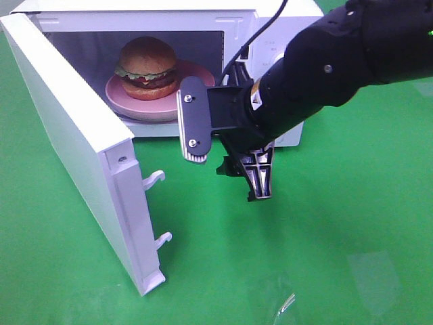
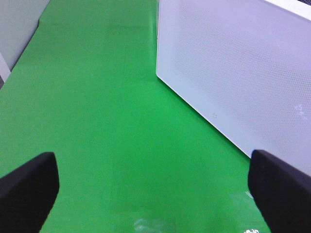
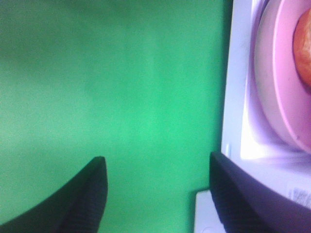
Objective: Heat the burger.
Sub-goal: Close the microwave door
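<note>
Burger [image 1: 147,64] on pink plate [image 1: 135,110] in microwave [image 1: 169,13], door [image 1: 74,135] open, right gripper [image 1: 226,176] released in front

I see a bright green worktop [image 1: 352,223] filling the view, smooth and evenly coloured. A white microwave [image 1: 203,17] stands directly on it toward the far side. Its door [image 1: 74,135] is swung wide open to the left, out over the green. Near the front edge a faint shiny glint [image 1: 285,305] shows on the surface; I cannot tell what it is.
</note>
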You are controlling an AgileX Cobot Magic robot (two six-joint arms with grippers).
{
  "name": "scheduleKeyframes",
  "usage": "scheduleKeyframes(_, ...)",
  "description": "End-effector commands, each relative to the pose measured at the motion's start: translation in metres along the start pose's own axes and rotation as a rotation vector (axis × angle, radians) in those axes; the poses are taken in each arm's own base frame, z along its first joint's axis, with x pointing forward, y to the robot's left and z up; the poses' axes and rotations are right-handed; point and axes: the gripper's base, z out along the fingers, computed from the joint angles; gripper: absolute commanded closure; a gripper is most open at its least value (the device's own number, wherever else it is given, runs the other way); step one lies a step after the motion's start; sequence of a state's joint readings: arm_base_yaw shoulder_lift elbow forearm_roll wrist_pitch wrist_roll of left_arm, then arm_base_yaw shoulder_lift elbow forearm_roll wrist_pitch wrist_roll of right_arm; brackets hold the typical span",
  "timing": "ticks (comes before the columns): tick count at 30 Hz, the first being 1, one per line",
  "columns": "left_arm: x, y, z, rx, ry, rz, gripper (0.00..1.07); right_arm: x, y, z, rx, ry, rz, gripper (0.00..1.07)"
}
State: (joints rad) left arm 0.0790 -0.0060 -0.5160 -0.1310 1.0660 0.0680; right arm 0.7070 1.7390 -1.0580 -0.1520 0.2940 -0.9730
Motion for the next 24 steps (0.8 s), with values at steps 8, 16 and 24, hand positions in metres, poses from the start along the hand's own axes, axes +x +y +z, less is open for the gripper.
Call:
scheduleKeyframes(8,0.001,0.0,-0.002,-0.003,-0.016,-0.002,0.09,0.033,0.013,-0.034,0.027,0.035,0.212,0.47)
scheduleKeyframes(16,0.001,0.0,-0.002,-0.003,-0.016,-0.002,0.09,0.055,0.032,-0.069,0.078,0.031,0.569,0.47)
scheduleKeyframes(24,0.001,0.0,-0.002,-0.003,-0.016,-0.002,0.09,0.081,0.044,-0.102,0.144,0.036,0.97,0.47)
